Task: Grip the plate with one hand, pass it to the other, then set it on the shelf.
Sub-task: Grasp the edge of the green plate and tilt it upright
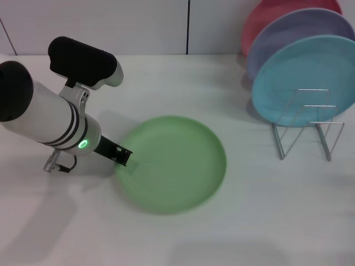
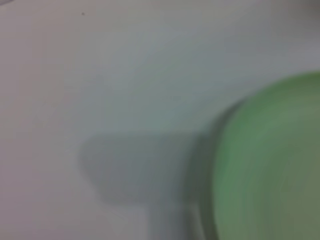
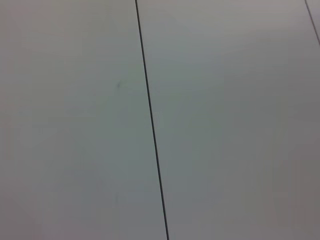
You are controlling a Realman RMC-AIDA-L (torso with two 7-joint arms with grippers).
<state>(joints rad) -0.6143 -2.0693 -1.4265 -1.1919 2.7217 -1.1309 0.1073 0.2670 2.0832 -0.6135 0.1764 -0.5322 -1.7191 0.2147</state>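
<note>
Left hand meets plate; fingers unclear.

- The plate is plain light green with no pattern.
- The left tool is black, on a white arm with black bands and a glowing green light.
- The surface is plain white.
- The shelf is silver wire.
- It holds a light blue plate, a lavender plate and a pink-red plate.

Bare test bench, white table, panelled wall, dish rack
</note>
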